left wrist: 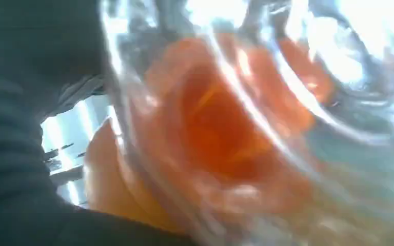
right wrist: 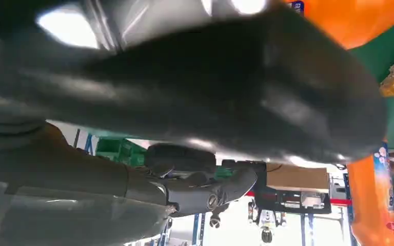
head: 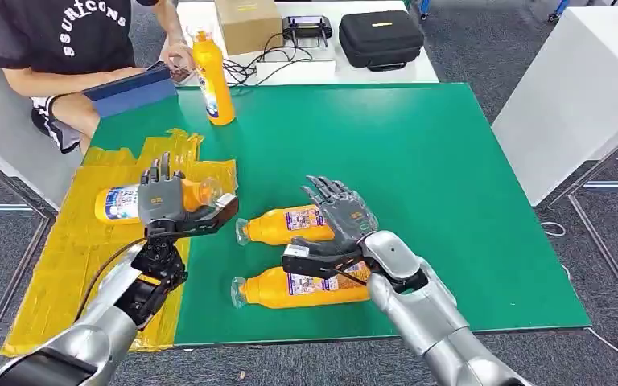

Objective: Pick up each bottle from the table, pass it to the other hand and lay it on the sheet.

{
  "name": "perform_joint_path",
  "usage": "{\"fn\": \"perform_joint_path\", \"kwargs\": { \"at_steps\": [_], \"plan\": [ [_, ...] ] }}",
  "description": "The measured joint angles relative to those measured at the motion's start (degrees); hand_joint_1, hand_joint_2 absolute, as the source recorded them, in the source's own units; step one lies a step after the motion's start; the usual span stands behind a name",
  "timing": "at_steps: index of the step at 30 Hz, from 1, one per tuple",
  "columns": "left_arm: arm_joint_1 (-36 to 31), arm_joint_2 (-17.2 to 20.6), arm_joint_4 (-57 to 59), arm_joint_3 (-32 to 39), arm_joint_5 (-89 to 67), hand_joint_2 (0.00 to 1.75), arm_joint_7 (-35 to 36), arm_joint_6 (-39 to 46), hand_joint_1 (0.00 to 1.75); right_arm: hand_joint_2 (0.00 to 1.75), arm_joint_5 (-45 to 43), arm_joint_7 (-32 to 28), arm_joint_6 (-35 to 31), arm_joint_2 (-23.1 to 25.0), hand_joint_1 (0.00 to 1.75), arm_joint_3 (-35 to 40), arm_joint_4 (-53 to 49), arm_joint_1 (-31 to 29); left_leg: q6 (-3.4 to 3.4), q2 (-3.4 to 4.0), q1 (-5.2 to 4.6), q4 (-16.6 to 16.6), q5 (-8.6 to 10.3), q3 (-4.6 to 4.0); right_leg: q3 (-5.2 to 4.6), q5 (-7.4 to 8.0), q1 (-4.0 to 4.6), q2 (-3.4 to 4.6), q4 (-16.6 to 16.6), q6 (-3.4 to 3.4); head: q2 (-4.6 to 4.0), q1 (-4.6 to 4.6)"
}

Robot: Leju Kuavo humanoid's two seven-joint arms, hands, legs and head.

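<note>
Head view is showing the green bench (head: 418, 161) with a yellow sheet (head: 88, 249) taped along its left edge, and four orange bottles in play. One bottle (head: 117, 201) is over the sheet, under the left hand (head: 161, 197); the fingers are standing up and apart, and contact is hard to judge, so whether the hand is holding the bottle I cannot tell. Near the front edge, two more bottles are lying on the green: the right hand (head: 339, 213) is resting over the farther bottle (head: 286, 226) with fingers spread, and whether it is gripping it I cannot tell; the nearer bottle (head: 306, 288) is lying just beside the right forearm. A fourth bottle (head: 213, 76) is standing upright at the back edge, by a seated person (head: 56, 48). So roughly one bottle is at the left hand and three are waiting. Left wrist view is giving a blurred close-up of clear plastic and orange liquid (left wrist: 225, 133). Right wrist view is catching the upright bottle (right wrist: 372, 205) past the dark hand.
</note>
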Motion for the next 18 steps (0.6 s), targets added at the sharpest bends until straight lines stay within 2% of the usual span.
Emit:
{"fn": "perform_joint_path", "kwargs": {
  "at_steps": [1, 12, 13, 18],
  "plan": [
    [0.01, 0.15, -0.28, -0.02, 0.00, 1.75, 0.39, 0.50, 0.00, 0.00, 0.00, 0.00, -0.02, 0.00, 0.00, 0.00, 0.00, 0.00, 0.00, 0.01, 0.00, 0.00, 0.00, 0.00, 0.00, 0.00, 0.00, 0.00, 0.00, 0.00, 0.02, 0.00],
    [0.77, 0.87, -1.94, 0.44, 0.00, 1.75, -1.01, 4.50, 0.00, 0.00, 0.17, 0.02, -0.04, -0.09, 0.00, 0.00, 0.04, 0.03, 0.00, 0.01, 0.00, 0.00, 0.00, 0.00, 0.00, 0.00, 0.00, 0.00, 0.01, 0.00, 0.02, 0.00],
    [0.86, 0.85, -1.99, 0.72, 0.00, 0.00, -1.40, 4.76, 0.00, 0.00, 0.17, 0.04, -0.04, -0.09, 0.00, 0.00, 0.04, 0.04, 0.00, 0.01, 0.00, 0.00, 0.00, 0.00, -0.01, 0.00, 0.00, 0.00, 0.01, 0.00, 0.02, 0.00],
    [1.44, 0.26, -2.29, 3.44, 0.00, 0.00, -4.53, 5.81, 0.00, 0.00, 0.63, 0.52, -0.04, -0.20, 0.00, -0.07, 0.04, 0.44, 0.00, 0.00, 0.00, 0.00, 0.00, 0.00, 0.00, 0.00, 0.00, 0.00, 0.00, 0.00, 0.00, 0.00]
  ]
}}
